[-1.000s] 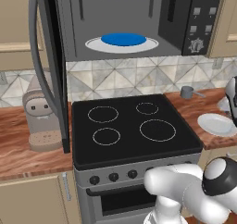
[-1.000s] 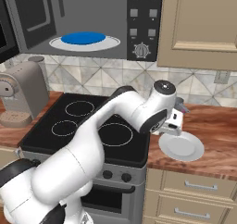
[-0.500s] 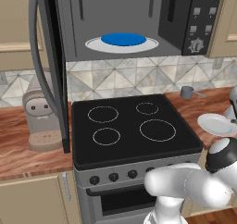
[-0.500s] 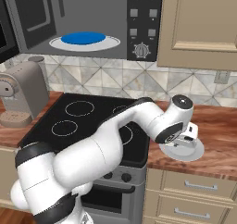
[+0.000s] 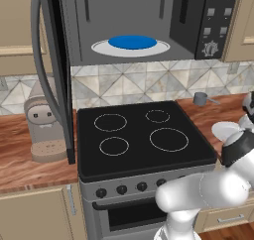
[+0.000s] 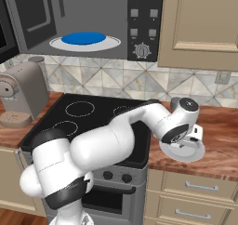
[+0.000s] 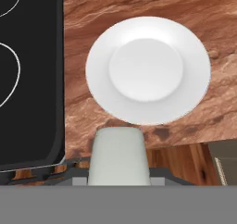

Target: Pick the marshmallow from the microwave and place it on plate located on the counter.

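Marshmallow (image 7: 118,156) gripped in the hand (image 6: 189,139), just above the plate (image 7: 148,70) on the counter (image 7: 139,5)

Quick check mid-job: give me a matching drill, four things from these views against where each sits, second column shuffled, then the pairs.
Things:
1. plate
2. blue disc
3. marshmallow
4. coffee machine

Places:
A. inside the open microwave, on the turntable
B. on the counter right of the stovetop
C. on the counter left of the stovetop
D. at the gripper, near the plate's edge in the hand view

Pairs: 1-B, 2-A, 3-D, 4-C
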Robot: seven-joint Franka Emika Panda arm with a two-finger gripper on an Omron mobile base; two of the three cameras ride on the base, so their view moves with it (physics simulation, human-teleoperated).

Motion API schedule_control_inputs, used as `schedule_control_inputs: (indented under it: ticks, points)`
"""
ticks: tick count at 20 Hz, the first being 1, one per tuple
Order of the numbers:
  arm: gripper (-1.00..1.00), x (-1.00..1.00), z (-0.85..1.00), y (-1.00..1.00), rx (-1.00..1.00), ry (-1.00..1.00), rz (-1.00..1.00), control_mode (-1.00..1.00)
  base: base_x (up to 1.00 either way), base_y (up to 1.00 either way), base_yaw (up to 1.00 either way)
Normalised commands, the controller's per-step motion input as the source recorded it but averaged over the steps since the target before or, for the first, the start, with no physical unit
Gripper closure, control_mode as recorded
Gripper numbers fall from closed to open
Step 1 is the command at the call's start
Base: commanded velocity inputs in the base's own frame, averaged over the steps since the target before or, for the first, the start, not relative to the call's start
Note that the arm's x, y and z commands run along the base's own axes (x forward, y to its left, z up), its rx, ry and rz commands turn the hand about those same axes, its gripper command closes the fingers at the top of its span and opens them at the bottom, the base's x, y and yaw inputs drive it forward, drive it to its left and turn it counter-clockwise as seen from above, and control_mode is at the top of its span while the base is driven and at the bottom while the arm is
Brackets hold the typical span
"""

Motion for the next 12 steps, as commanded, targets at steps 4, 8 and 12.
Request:
schedule_control_inputs:
  ticks: [4, 8, 12]
  points:
    - [1.0, 0.7, -0.37, 0.0, 0.0, 0.0, 0.0, -1.0, 0.0, 0.0, 0.0]
    - [1.0, 0.47, -0.5, -0.01, 0.0, 0.0, 0.0, -1.0, 0.0, 0.0, 0.0]
    - [1.0, 0.33, -0.37, -0.11, 0.0, 0.0, 0.0, -1.0, 0.0, 0.0, 0.0]
